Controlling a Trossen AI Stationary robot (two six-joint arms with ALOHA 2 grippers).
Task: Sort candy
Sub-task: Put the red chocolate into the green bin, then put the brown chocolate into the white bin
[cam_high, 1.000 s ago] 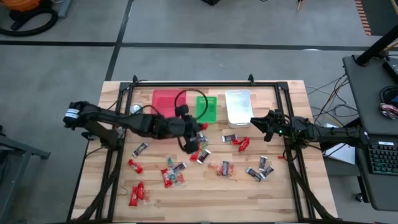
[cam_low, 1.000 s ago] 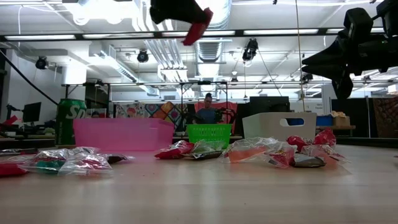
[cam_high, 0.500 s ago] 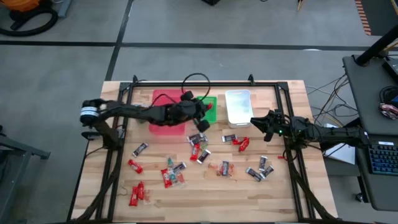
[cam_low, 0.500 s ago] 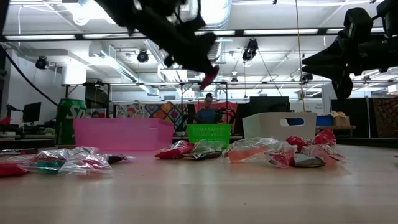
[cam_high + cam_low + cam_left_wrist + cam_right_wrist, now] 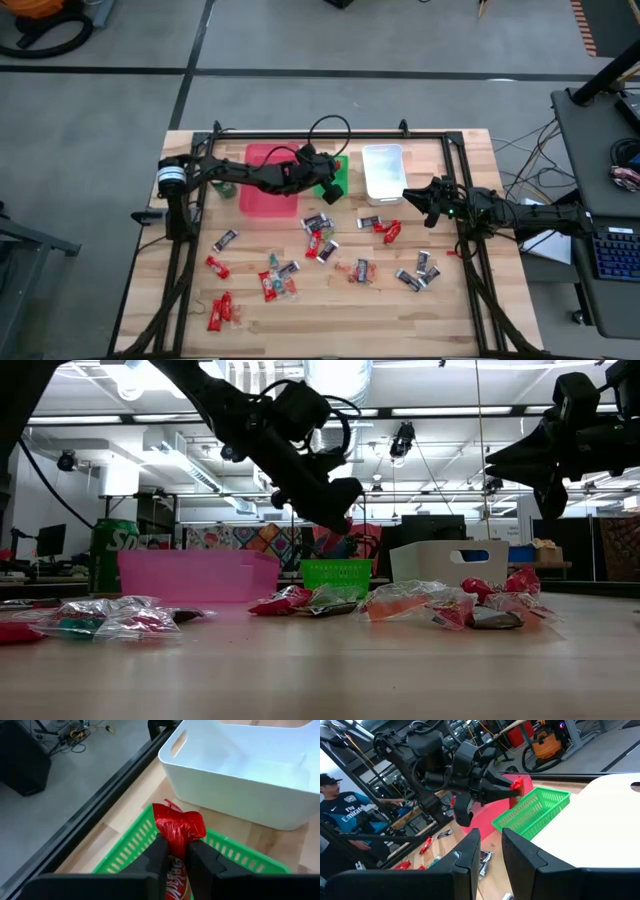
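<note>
Crinkly red candy (image 5: 176, 827) pinched in left end effector (image 5: 175, 854), over ribbed green basket (image 5: 127, 851)

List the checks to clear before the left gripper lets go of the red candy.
1. Grip: the left gripper is shut on the red candy. Ok.
2. Position: in the left wrist view the candy sits above the green basket. Ok.
3. Neighbouring bins: the white bin and pink bin flank the basket closely, so a drift could miss. Cannot tell the margin.
4. Right gripper: open, parked off the white bin's corner, away from the basket. Ok.
5. Basket contents: its inside is mostly hidden. Cannot tell.
</note>
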